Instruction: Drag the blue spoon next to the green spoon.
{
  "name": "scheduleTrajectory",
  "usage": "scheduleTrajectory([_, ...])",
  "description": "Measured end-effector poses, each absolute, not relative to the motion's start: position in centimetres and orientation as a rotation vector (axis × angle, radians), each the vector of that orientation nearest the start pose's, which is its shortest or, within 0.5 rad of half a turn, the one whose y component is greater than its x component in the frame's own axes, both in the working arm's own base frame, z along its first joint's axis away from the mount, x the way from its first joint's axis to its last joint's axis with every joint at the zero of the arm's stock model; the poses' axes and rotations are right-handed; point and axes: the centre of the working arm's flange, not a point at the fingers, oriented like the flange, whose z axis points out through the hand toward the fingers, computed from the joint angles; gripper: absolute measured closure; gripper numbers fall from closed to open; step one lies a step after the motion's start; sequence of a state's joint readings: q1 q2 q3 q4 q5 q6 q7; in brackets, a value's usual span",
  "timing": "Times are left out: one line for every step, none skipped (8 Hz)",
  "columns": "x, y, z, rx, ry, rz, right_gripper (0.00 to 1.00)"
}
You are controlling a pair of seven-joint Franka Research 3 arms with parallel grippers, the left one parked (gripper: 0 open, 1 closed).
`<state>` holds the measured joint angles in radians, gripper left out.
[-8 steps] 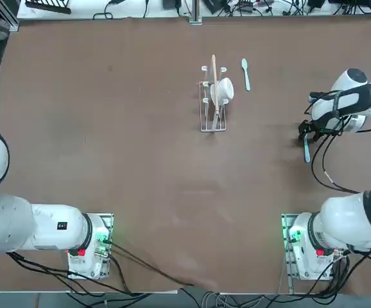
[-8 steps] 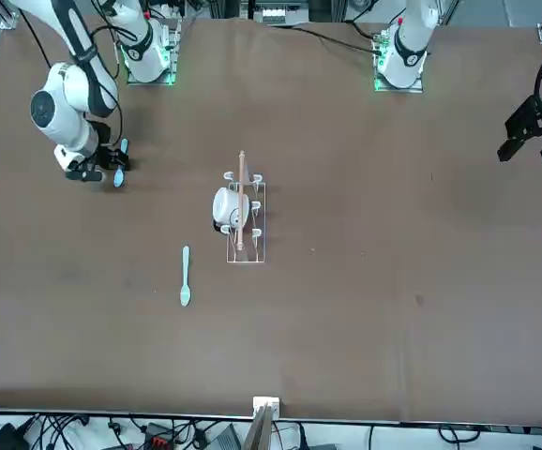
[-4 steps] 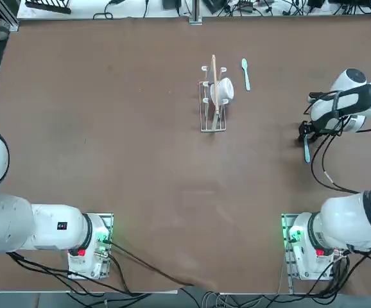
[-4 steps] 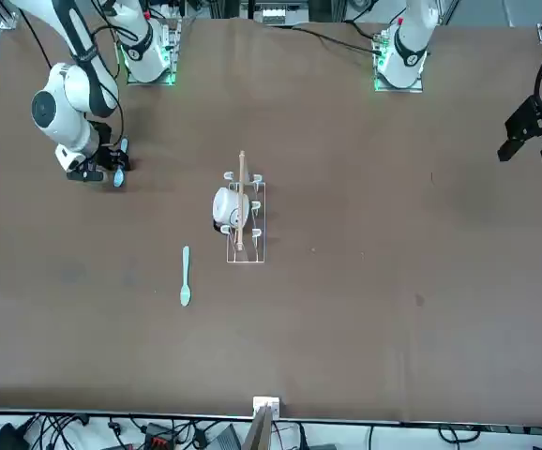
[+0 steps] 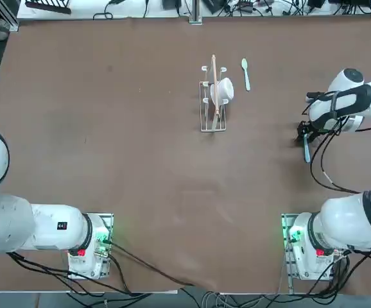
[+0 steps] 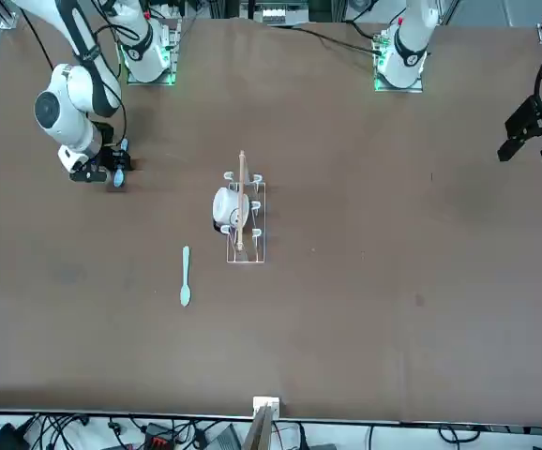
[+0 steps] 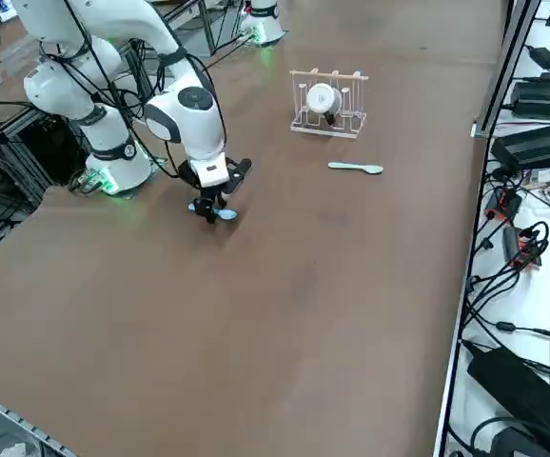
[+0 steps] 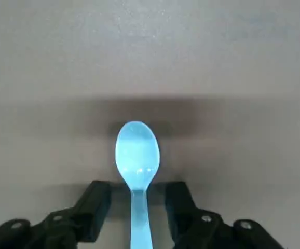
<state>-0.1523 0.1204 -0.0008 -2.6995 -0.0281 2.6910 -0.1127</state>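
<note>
The blue spoon [image 5: 306,153] lies flat on the brown table near its right edge in the top view, also visible from the front [image 6: 118,175] and the side [image 7: 225,215]. In the wrist view its oval bowl [image 8: 137,153] points away from the fingers. My right gripper [image 8: 137,207] is low over the table, open, straddling the thin handle with a small gap on each side [image 5: 303,136] [image 6: 102,172] [image 7: 208,208]. The green spoon [image 5: 245,72] rests far off, beside the rack [image 6: 185,277] [image 7: 356,168].
A wire rack [image 5: 214,96] holding a white cup and a wooden stick stands mid-table, just left of the green spoon in the top view [image 6: 243,217] [image 7: 327,103]. Cables and equipment line the table's far edge.
My right gripper has crept slightly away from the robot's base and toward the table's middle. The blue spoon has not moved with it.
</note>
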Motion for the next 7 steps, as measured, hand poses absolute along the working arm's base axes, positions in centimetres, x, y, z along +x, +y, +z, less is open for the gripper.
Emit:
scheduleTrajectory([38.86, -5.92, 18.13, -3.129, 0.023, 0.202, 0.36])
scheduleTrajectory([38.88, -5.92, 18.17, -3.129, 0.023, 0.2, 0.42])
scheduleTrajectory([38.93, -5.85, 18.31, -3.129, 0.02, 0.197, 0.51])
scheduleTrajectory([38.93, -5.84, 18.31, -3.13, 0.02, 0.197, 0.53])
scheduleTrajectory([38.95, -5.82, 18.35, -3.13, 0.018, 0.196, 0.56])
scheduleTrajectory([38.95, -5.79, 18.36, -3.13, 0.017, 0.196, 0.58])
scheduleTrajectory([38.95, -5.77, 18.38, -3.13, 0.017, 0.196, 0.59])
